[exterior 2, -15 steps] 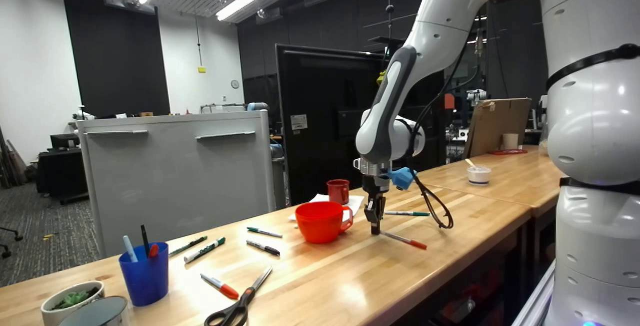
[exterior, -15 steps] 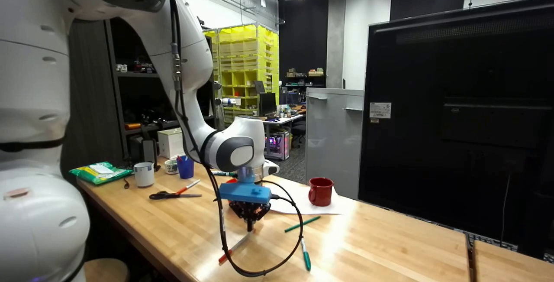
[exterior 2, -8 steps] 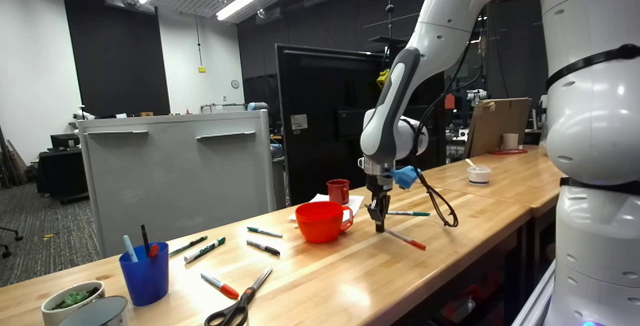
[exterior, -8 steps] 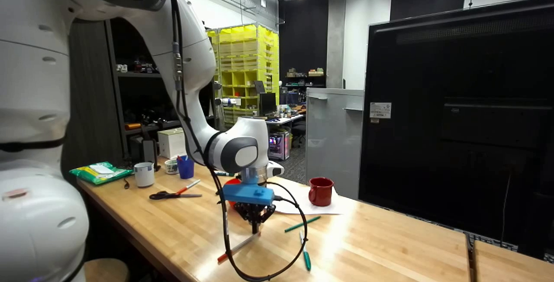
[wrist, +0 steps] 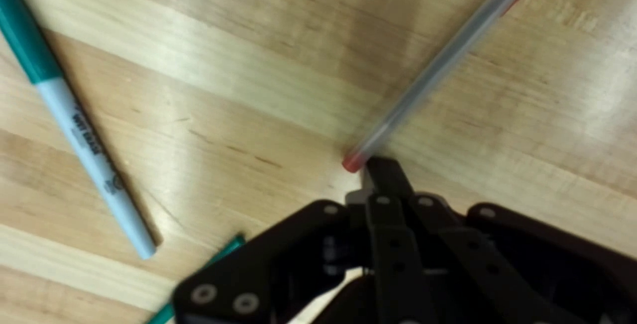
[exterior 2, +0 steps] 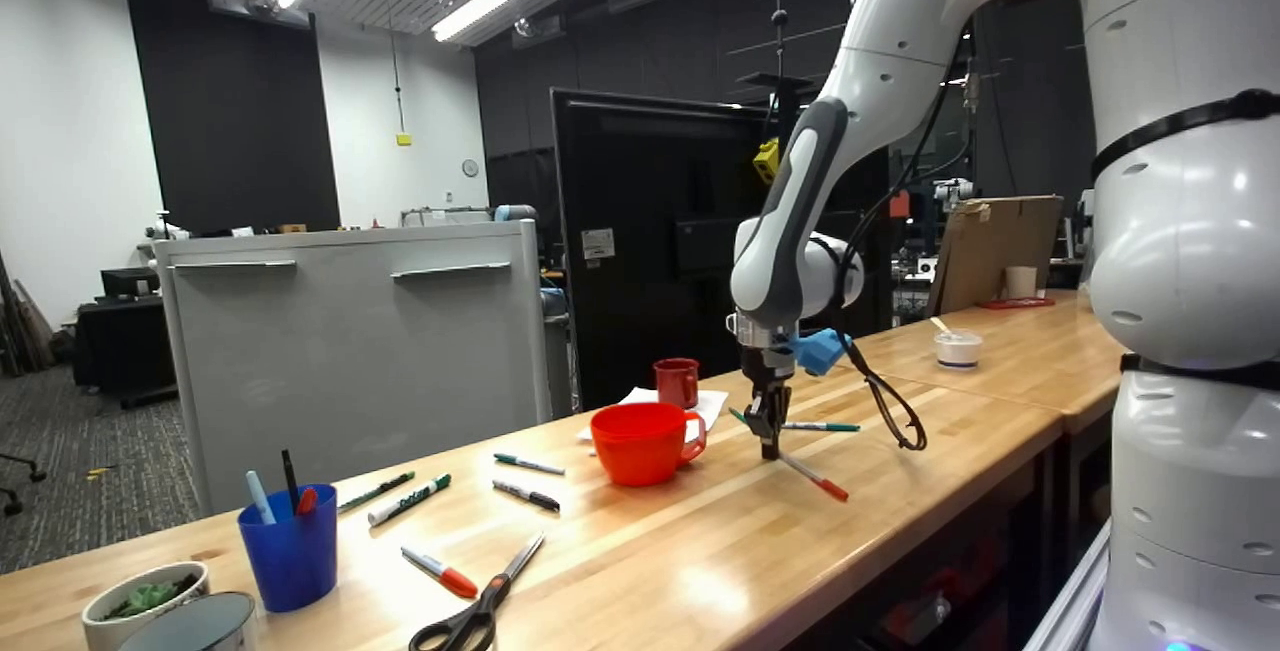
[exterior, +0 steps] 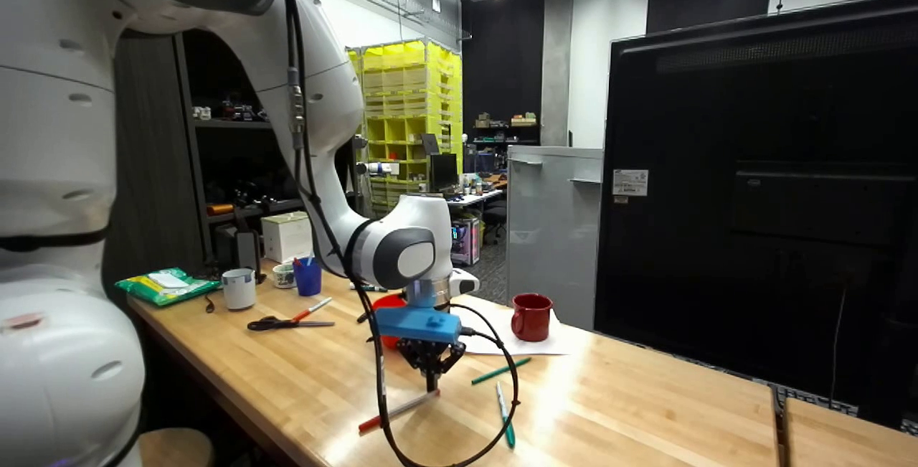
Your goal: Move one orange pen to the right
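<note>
The orange pen, with an orange-red cap and a clear grey barrel, lies on the table in both exterior views (exterior: 410,406) (exterior 2: 812,476). The wrist view shows its barrel (wrist: 443,65) and small red end; the cap is mostly out of frame there. My gripper (exterior: 432,385) is shut, with its fingertips down at table level by the pen's red end. In the wrist view the fingertips (wrist: 385,169) are beside that end and seem to touch it, with nothing between them. The gripper also shows in an exterior view (exterior 2: 770,449). A cable crosses in front of the pen.
A thin green pen (exterior: 500,371) and a green-capped marker (exterior: 505,417) lie near the gripper. A red bowl-like cup (exterior 2: 640,446) and a dark red mug (exterior: 531,318) stand behind. Scissors (exterior 2: 480,611), an orange-capped marker (exterior 2: 440,571) and a blue pen cup (exterior 2: 290,556) are farther off.
The shut gripper has moved a little sideways, away from the red cup. The pen's red end has moved with it, while the cap end has stayed almost in place, so the pen has turned.
</note>
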Robot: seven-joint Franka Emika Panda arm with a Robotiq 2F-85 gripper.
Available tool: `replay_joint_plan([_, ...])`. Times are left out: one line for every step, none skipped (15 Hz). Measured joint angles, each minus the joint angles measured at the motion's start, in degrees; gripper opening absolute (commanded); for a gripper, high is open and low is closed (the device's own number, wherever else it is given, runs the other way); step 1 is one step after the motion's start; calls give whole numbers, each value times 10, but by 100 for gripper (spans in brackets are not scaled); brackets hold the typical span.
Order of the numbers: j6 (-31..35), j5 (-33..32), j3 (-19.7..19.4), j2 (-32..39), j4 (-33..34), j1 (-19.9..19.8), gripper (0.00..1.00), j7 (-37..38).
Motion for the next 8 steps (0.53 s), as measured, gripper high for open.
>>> replay_joint_plan([0, -5, 0, 0, 0, 0, 26, 2])
replay_joint_plan([0, -13, 0, 0, 0, 0, 26, 7])
replay_joint_plan([0, -22, 0, 0, 0, 0, 29, 13])
replay_joint_plan([0, -33, -1, 0, 0, 0, 36, 20])
replay_joint_plan([2, -46, -3, 0, 0, 0, 42, 28])
replay_joint_plan([4, -61, -6, 0, 0, 0, 48, 37])
replay_joint_plan([6, -77, -9, 0, 0, 0, 56, 47])
replay_joint_plan([7, -95, -12, 0, 0, 0, 62, 58])
